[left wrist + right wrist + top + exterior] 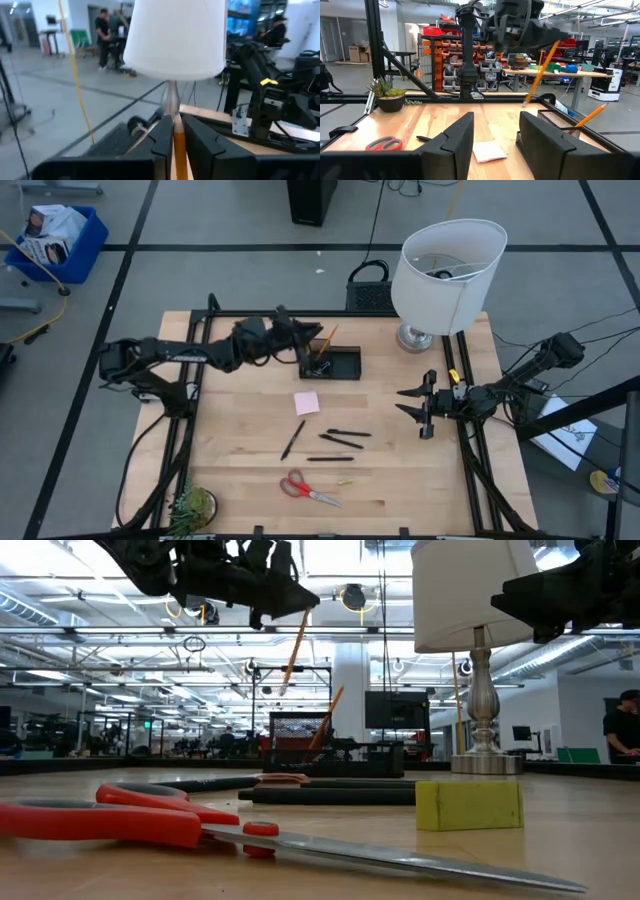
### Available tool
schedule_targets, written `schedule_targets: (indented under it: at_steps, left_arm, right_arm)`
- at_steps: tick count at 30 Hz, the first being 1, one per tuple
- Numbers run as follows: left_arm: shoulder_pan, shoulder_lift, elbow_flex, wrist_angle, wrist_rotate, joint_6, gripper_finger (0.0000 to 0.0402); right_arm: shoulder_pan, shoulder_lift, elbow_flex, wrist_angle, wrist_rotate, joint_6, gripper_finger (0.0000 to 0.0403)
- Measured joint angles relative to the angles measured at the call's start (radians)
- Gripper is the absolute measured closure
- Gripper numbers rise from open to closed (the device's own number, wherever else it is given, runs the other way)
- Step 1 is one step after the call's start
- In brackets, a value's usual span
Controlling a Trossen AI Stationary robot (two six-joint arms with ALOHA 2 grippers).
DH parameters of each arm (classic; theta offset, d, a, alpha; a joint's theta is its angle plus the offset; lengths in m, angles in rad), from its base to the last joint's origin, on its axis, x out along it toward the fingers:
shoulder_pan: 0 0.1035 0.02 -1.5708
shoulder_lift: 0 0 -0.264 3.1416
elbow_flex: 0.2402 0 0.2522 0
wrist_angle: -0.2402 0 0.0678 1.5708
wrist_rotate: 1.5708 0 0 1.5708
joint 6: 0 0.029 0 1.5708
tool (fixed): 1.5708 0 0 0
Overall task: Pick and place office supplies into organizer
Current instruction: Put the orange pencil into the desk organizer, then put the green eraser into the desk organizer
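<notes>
Surface: wooden table [400,480] on a grey floor marked with black lines; an open workshop hall lies beyond it.
Left gripper: the left gripper [300,335] hangs above the organizer's taller cup section, its fingers [161,137] pressed close on either side of an orange pencil [179,147], which hangs tilted below it in the low view.
Organizer: the black organizer [332,363] sits at the far middle of the table, and a second pencil [329,337] leans in its cup.
Right gripper: the right gripper [412,404] waits over the table's right side, fingers partly open, holding nothing.
Supplies on the table: pink sticky-note pad [307,402], black pens [338,442], red-handled scissors [305,487] and a small yellow block [469,805].
Other things: white lamp [445,265] at the far right; small green plant [192,507] at the near left corner.
</notes>
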Motion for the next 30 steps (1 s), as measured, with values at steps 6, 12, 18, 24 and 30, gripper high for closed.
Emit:
schedule_targets:
  at_steps: [6, 12, 18, 24, 30]
  left_arm:
    - [0.086, 0.000, 0.000, 0.080, 0.134, 0.064, 0.0380]
    - [0.126, 0.031, 0.001, 0.065, 0.156, 0.037, 0.0385]
    - [0.144, 0.119, -0.002, 0.090, 0.157, 0.017, 0.0355]
    - [0.144, 0.209, -0.002, 0.175, 0.153, -0.012, 0.0352]
    - [0.138, 0.219, -0.002, 0.177, 0.145, -0.057, 0.0351]
  right_arm:
    - [0.000, 0.000, 0.000, 0.001, 0.000, 0.000, 0.0250]
    - [0.000, 0.000, 0.000, 0.003, 0.000, 0.000, 0.0250]
    - [0.000, 0.000, 0.000, 0.000, 0.000, 0.000, 0.0250]
    - [0.000, 0.000, 0.000, 0.000, 0.000, 0.000, 0.0250]
    - [0.000, 0.000, 0.000, 0.000, 0.000, 0.000, 0.0250]
